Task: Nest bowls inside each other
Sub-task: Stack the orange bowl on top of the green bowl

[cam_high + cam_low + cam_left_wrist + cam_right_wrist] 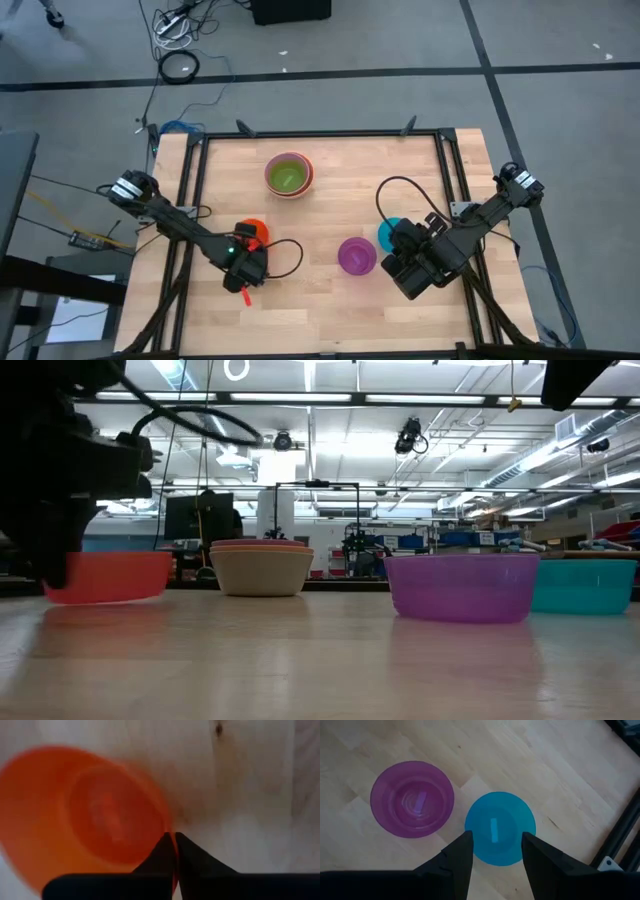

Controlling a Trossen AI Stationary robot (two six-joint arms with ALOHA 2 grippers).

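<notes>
A red-orange bowl (254, 229) is held tilted at the left, and my left gripper (249, 246) is shut on its rim (173, 870). A purple bowl (357, 256) and a blue bowl (385, 232) stand side by side right of centre. My right gripper (495, 845) hangs open well above the blue bowl (500, 827), touching nothing. At the far middle, a nest of bowls (288, 175) has a green one innermost; in the low view its outer bowl (262, 570) looks beige-grey. My left gripper pinches the red-orange bowl's wall at the rim (173, 870), on the side toward the table's near edge. One finger is inside the bowl and one outside. The fingers (162, 852) come steeply from above. The bowl's base (105, 598) is tilted, not flat on the table.
A black frame (320, 134) runs along the table's far, left and right edges. The room behind shows benches and equipment in the low view. Bare wood lies between the red-orange bowl and the purple bowl (462, 586), and along the near edge.
</notes>
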